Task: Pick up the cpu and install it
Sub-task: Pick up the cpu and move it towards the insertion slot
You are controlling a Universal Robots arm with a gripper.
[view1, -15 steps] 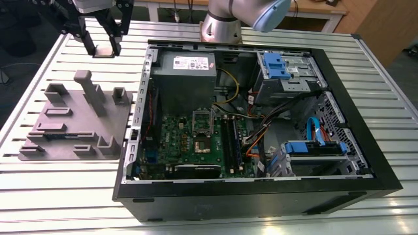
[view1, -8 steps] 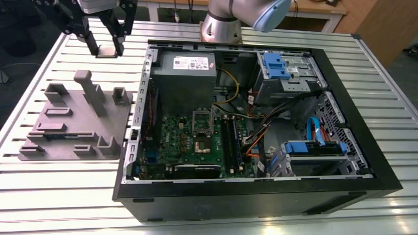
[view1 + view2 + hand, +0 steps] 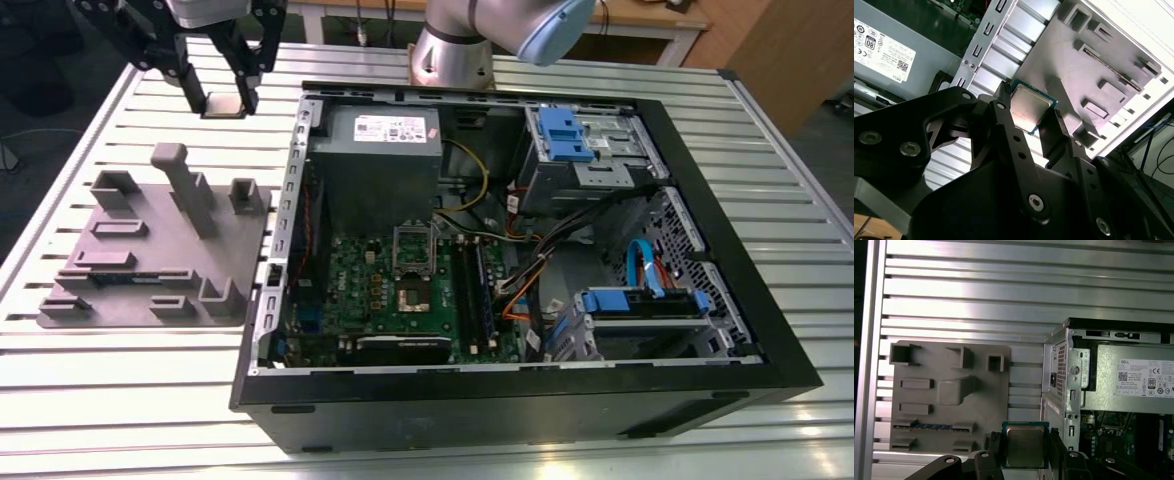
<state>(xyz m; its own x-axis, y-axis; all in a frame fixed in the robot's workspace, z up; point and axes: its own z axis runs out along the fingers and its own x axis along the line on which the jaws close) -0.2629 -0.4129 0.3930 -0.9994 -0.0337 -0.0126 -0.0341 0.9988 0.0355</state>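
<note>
The cpu (image 3: 226,104) is a small square chip with a silver-grey metal top and a green rim. It hangs in the air, pinched at two opposite edges by my gripper (image 3: 222,98), which is shut on it. In the exterior view it is above the slatted table, off the far left corner of the open computer case (image 3: 747,300). Both wrist views show the cpu (image 3: 1030,107) (image 3: 1025,446) between the black fingers (image 3: 1004,112) (image 3: 995,446). The motherboard's socket (image 3: 415,288) lies open inside the case, with its metal frame (image 3: 414,243) beside it.
A grey fixture plate (image 3: 147,250) with raised blocks and slots lies on the table at the exterior view's left of the case. Inside the case are a grey power supply box (image 3: 380,135), blue drive brackets (image 3: 567,135) and loose cables (image 3: 561,250). The arm's base (image 3: 454,55) stands behind the case.
</note>
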